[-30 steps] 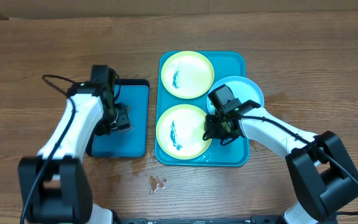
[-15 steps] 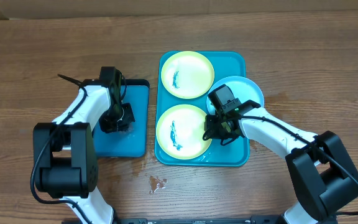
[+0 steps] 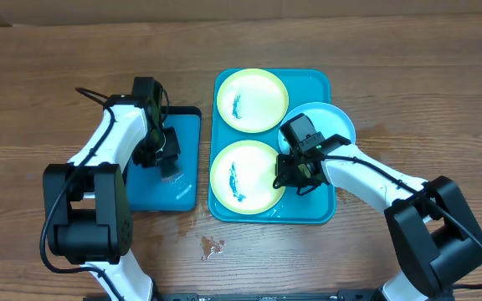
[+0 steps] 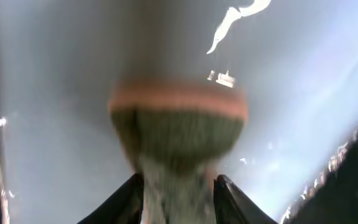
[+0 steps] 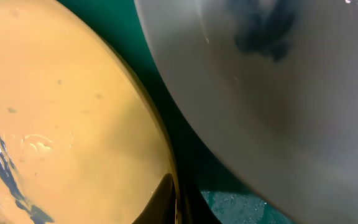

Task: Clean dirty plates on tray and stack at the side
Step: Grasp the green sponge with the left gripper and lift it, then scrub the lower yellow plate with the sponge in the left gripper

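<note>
Two yellow-green plates lie on the turquoise tray (image 3: 316,209): a far one (image 3: 252,100) and a near one (image 3: 241,177), both with blue-green smears. The light blue plate (image 3: 329,124) rests over the tray's right rim. My right gripper (image 3: 295,173) is shut on the near plate's right rim. In the right wrist view its jaws (image 5: 178,199) pinch that rim (image 5: 55,124), and the smeared blue plate (image 5: 278,93) is beside them. My left gripper (image 3: 167,163) is closing on a green and orange sponge (image 4: 178,130), over the small dark blue tray (image 3: 161,192).
The small dark-rimmed blue tray lies left of the turquoise tray, almost touching it. A few water drops (image 3: 212,246) sit on the wooden table in front of the trays. A cardboard edge (image 3: 224,10) runs along the back.
My left arm has swung and its gripper has shifted a little to the right and farther back over the small tray with the sponge. The right arm and the plates have not moved.
</note>
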Robot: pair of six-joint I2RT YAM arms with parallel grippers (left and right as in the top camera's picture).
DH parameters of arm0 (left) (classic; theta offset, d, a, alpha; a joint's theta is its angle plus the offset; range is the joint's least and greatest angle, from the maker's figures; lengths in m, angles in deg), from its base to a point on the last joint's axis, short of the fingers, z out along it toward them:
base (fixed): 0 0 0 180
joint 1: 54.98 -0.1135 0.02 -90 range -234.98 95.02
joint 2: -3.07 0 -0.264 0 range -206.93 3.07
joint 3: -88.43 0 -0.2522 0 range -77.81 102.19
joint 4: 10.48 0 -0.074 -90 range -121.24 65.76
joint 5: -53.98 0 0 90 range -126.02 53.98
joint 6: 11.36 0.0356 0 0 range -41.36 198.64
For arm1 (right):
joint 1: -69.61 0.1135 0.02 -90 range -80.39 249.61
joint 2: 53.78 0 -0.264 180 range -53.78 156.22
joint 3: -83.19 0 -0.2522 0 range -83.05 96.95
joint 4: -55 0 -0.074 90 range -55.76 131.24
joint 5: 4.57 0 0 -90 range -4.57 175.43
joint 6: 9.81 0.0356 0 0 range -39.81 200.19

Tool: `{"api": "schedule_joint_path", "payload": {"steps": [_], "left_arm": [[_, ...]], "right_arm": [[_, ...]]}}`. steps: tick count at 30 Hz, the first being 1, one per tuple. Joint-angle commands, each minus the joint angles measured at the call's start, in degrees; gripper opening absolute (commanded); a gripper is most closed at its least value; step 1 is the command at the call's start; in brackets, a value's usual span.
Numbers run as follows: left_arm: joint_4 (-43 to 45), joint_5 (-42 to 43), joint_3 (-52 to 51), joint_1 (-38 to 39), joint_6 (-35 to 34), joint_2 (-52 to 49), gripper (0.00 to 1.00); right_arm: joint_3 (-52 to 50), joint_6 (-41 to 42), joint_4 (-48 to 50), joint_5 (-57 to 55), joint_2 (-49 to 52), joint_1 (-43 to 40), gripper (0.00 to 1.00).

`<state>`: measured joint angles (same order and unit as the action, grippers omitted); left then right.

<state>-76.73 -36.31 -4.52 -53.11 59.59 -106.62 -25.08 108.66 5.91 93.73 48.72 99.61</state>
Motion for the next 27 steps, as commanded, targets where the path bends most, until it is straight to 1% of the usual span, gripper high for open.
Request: {"api": "schedule_joint_path", "payload": {"steps": [1, 2, 3, 8, 10, 12, 16, 18, 22, 25, 27], "left_arm": [[2.58, -1.25, -3.43, 0.42, 1.01, -0.68, 0.31], [3.89, -1.14, -4.74, 0.42, 0.83, -0.68, 0.23], [4.63, -1.11, -5.84, 0.42, 0.61, -0.68, 0.04], [2.54, -0.22, -5.77, 0.39, 2.14, -0.42, 0.04], [-0.07, -0.28, -3.78, 0.39, 4.2, 0.0, 0.04], [-4.7, -0.26, 0.31, 0.42, 6.75, 0.66, 0.04], [-11.72, 1.11, 7.93, 0.55, 6.64, 2.4, 0.04], [-13.57, 3.96, 10.69, 1.18, 6.64, 3.76, 0.04], [-12.74, 10.54, 11.63, 4.92, 6.64, 6.1, 0.04], [-10.95, 11.37, 10.99, 9.94, 6.64, 5.88, 0.04], [-7.58, 11.39, 8.98, 13.77, 6.6, 5.84, 0.04]], "right_arm": [[-0.66, -0.11, -0.94, -3.34, 1.14, -0.17, 0.04], [-0.66, -0.11, -0.94, -3.34, 1.14, -0.17, 0.04], [-0.66, -0.11, -0.96, -3.34, 1.14, -0.17, 0.04], [-0.66, 0.61, -1.01, -3.78, 1.14, -0.28, 0.04], [-0.66, 4.92, -1.57, -6.03, 1.14, -0.72, 0.04], [-0.66, 9.01, -2.14, -7.85, 1.14, -1.53, 0.04], [-0.66, 13.22, -2.16, -7.58, 1.14, -3.08, 0.04], [-0.66, 14.47, -1.75, -7.56, 1.14, -3.17, 0.04], [-0.66, 13.4, -0.85, -7.15, 1.14, -2.69, 0.04], [-0.66, 9.88, -0.72, -7.15, 1.14, -1.92, 0.04], [-0.66, 7.23, -0.94, -7.13, 1.14, -1.25, 0.04]]}}
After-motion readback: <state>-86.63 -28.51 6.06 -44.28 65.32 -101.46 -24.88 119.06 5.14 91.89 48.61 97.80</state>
